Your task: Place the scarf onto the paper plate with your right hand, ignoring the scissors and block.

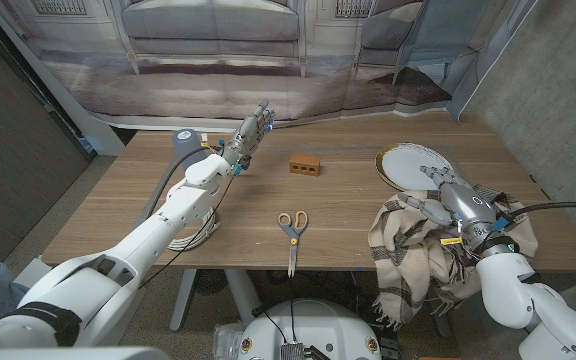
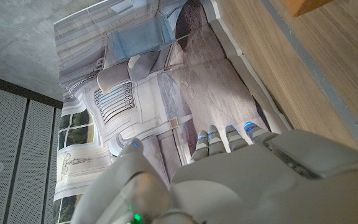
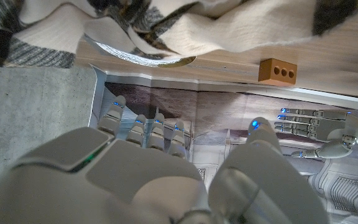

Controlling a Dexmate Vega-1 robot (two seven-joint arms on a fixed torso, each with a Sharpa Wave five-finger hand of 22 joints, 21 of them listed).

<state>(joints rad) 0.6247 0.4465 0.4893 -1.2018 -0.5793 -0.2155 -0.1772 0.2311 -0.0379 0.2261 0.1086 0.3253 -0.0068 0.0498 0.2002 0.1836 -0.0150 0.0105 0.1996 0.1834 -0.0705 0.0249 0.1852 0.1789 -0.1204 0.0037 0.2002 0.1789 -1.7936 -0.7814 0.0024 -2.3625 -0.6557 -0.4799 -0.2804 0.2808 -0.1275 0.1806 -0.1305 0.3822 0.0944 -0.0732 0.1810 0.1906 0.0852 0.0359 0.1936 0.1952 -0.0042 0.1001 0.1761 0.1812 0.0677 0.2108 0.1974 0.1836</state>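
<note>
Right hand (image 1: pixel 465 207) hovers over the near right part of the table (image 1: pixel 118 215), fingers spread and reaching toward the paper plate (image 1: pixel 408 163), with nothing visibly pinched between them. In the right wrist view the same hand (image 3: pixel 148 168) shows its fingers apart and bare, the scarf (image 3: pixel 241 25) lying on the wood beneath the hand.

The scarf (image 1: pixel 418 245) lies bunched under and around the right hand, part of it draped over the table's near edge. Its far folds come close to the plate's near rim; whether they touch it I cannot tell. The plate sits just beyond the hand, toward the far right corner.

By the look of it, the step in hand is the grasp: the scarf is not yet on the plate and not yet held. The next move probably calls for lowering the hand into the bunched cloth, closing on a thick fold, then lifting high enough that the hanging part clears the edge before carrying it to the plate.

The scissors (image 1: pixel 291 230) lie near the middle front and the block (image 1: pixel 306 165) stands farther back, both well apart from the scarf. The left hand (image 1: pixel 252 128) is raised over the far side, fingers straight and together, holding nothing.
</note>
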